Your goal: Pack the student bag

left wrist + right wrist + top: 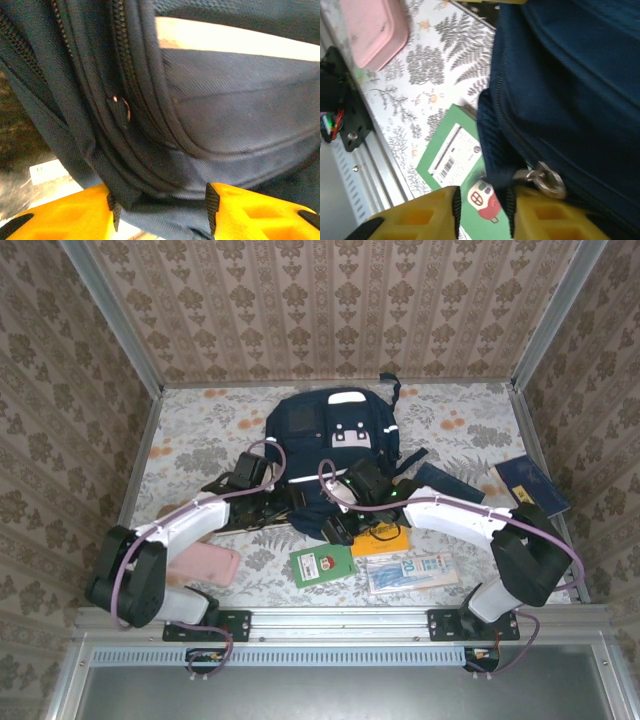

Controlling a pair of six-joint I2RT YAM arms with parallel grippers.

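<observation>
Nearest the bottom edge of the overhead shot there's a pink case (pixel 205 565) at lower left. A green booklet (pixel 322 565) sits bottom centre, with a clear plastic packet (pixel 410 573) just right of it, all flat on the flowery table (pixel 200 430).

Right above those, both arms reach into the middle and meet at the near edge of the backpack (pixel 335 435), which lies in the centre of the frame, top end pointing away.

In the left wrist view, the left gripper (pixel 161 210) is at the bottom of the frame, jaws partly apart. The backpack's lower seam sits in the gap and brushes the left-hand finger, but doesn't look pinched. Zips curve up the frame, and there's a white stripe (pixel 230 40) at the top.

In the right wrist view, the right gripper (pixel 484 212) is bottom centre, jaws a bit apart and holding nothing, since the green booklet shows through the gap. The backpack fills the right side, its metal zip ring (pixel 546 181) just above the right-hand finger.

Further back on the right lie two dark blue books (pixel 450 483) (pixel 530 485).
</observation>
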